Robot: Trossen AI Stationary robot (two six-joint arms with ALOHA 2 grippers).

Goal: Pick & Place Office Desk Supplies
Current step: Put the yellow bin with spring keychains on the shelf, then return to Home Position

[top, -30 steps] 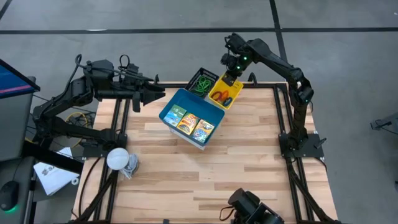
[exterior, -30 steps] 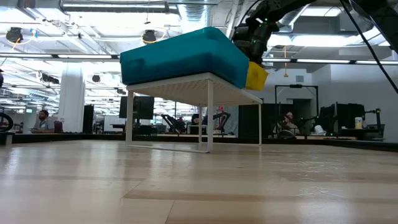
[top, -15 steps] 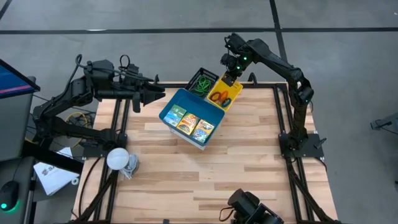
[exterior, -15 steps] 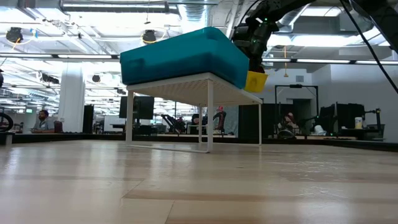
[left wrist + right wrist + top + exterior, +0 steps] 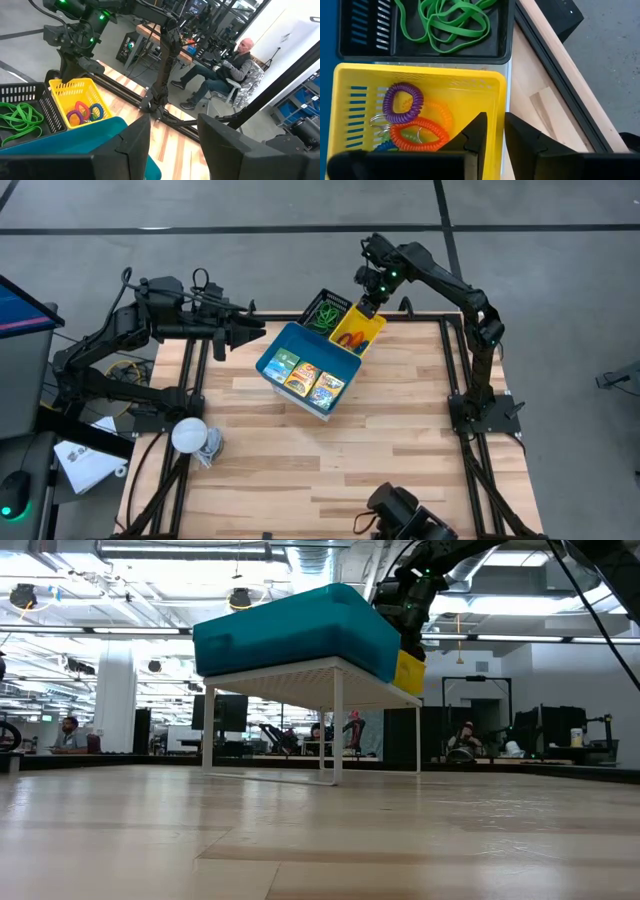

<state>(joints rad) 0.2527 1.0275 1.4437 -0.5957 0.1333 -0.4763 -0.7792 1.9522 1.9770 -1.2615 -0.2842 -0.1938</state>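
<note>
A blue tray (image 5: 308, 370) holding three crayon packs (image 5: 303, 375) stands on a white rack (image 5: 335, 690) near the table's far middle. Behind it, a black mesh tray (image 5: 325, 310) carries green rubber bands (image 5: 452, 22). Beside that is a yellow mesh tray (image 5: 357, 330) with purple, orange and blue coil loops (image 5: 415, 122). My right gripper (image 5: 366, 305) is slightly open at the yellow tray's far end. My left gripper (image 5: 250, 332) hovers open off the blue tray's left side, touching nothing. My right gripper (image 5: 495, 117) has loosened on the yellow tray's rim (image 5: 501, 100) at the far right end, one finger (image 5: 475, 137) inside the tray and one outside. It comes from above, pointing down. The tray sits about level beside the black tray. I cannot tell whether it rests on the rack.
A white round object (image 5: 190, 435) sits at the table's left edge. Bare wood (image 5: 330, 470) spreads over the near half of the table. A seated person (image 5: 227, 70) shows in the room beyond.
The yellow tray has shifted a little toward the table's left and down. The tray has turned from a skewed, jutting pose into line beside the black tray, against the blue one. My right gripper has opened a little.
</note>
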